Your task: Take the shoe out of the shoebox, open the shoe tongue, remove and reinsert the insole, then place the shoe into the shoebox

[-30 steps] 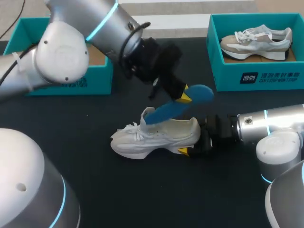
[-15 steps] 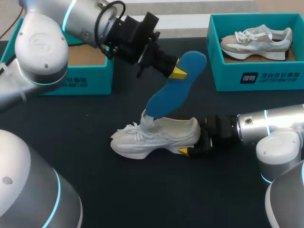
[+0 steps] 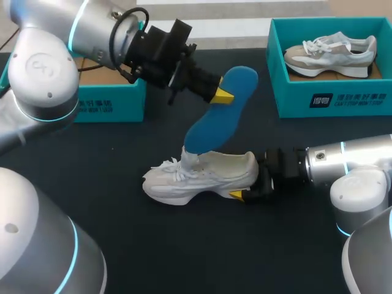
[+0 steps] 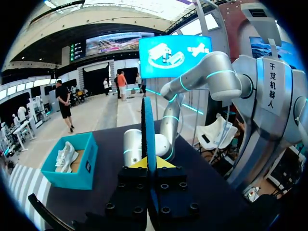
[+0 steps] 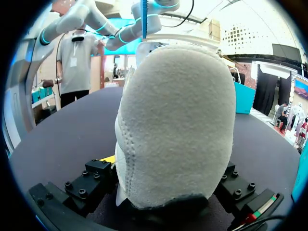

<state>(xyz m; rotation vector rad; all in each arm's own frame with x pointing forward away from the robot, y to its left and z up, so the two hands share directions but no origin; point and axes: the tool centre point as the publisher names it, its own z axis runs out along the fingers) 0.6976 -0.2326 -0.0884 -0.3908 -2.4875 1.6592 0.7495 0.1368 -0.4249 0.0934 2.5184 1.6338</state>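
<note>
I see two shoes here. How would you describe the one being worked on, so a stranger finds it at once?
Start at the black table; near its middle stands a white shoe, in no box. Unlike the beige shoe inside the teal box at the right, it has a blue insole held above it.

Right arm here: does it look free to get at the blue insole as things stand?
Probably not. The right gripper is shut on the white shoe at its heel, and the blue insole is clamped in the left gripper, slanting up above the shoe's opening.
</note>
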